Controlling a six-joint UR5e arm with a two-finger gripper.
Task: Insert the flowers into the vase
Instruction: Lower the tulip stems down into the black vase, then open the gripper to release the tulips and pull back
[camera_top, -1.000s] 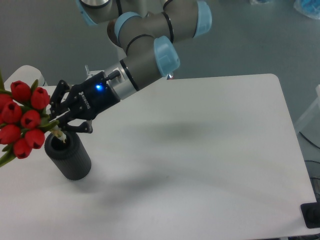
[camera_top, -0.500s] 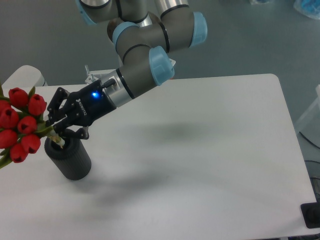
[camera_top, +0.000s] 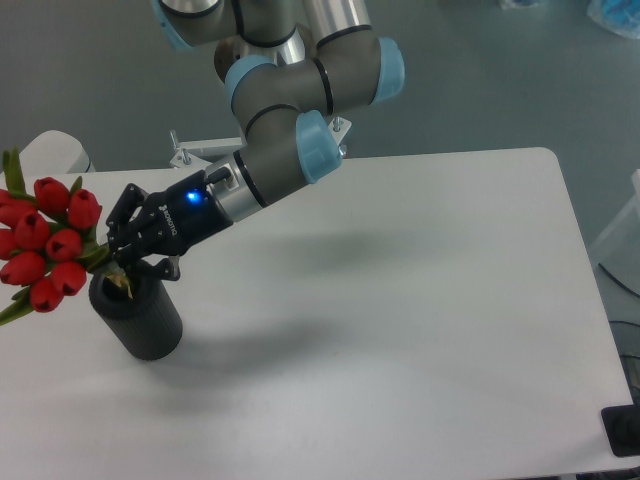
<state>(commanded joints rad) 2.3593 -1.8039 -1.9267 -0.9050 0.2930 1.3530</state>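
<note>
As the stem ends are brought down to the mouth of the vase (camera_top: 135, 315), which stands nearest the camera at the left front of the table (camera_top: 400, 320), a change from the picture a second ago can be noted: the pale cut tips, then held just above the rim, are now seen at or just inside the round hole, and the bunch has been drawn in and tipped less far outward. From this it is judged that insertion is under way but not finished, since most of the stems are still outside the vase and the bunch is far from upright. Just behind and above the vase, the gripper (camera_top: 112, 258) is seen with its fingers (camera_top: 128, 206) drawn close together around the green stems, so the flowers (camera_top: 45, 240) are taken to be firmly pinched near their lower part; the exact gap between the fingers cannot be made out. The red buds are carried off to the left, beyond the vase's side and partly past the picture's edge, leaning away from the arm. Farther back, the arm (camera_top: 290, 140) is angled down from the upper middle, a blue light being lit on its wrist.
</note>
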